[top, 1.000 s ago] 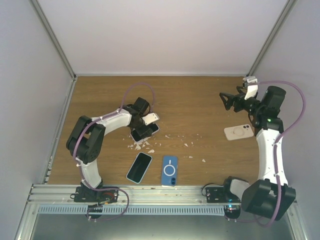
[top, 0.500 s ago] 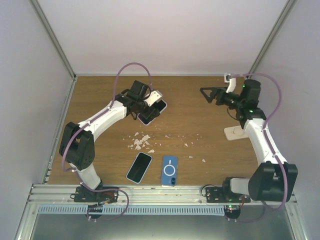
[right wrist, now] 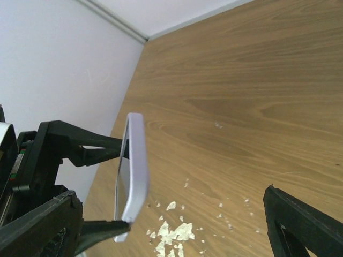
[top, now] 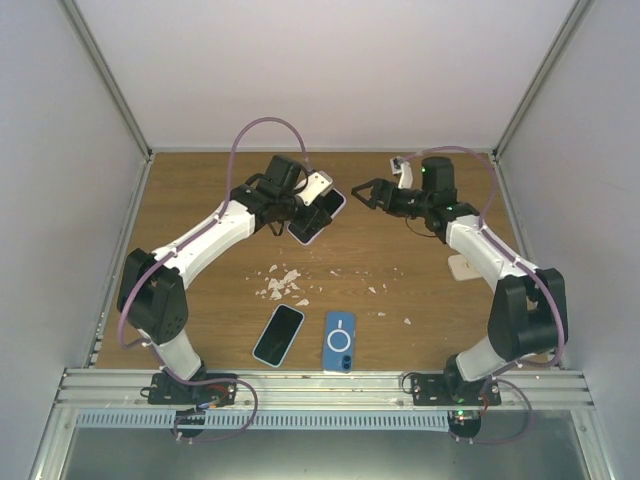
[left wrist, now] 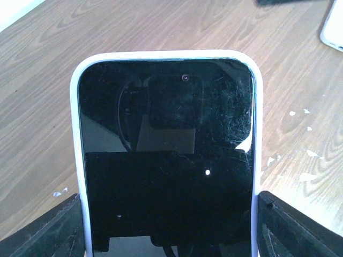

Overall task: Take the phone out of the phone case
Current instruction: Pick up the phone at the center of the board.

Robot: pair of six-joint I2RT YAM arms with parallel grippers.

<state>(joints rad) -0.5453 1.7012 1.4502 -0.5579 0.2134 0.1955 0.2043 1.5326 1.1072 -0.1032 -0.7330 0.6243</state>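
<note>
Left jaws clamp the phone (left wrist: 166, 160) across its white case (left wrist: 81, 160), aloft near 12 o'clock over the tabletop (top: 420, 300); right jaws open at its 3 o'clock. Likely slick glass, bendy case: you should peel the free top corner.

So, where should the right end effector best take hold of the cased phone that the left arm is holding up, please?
Probably its free end: the left end effector clamps the cased phone by its long edges lower down, leaving that end bare. It sits edge-on to the open right end effector, so come from the right, pinching front and back.
</note>
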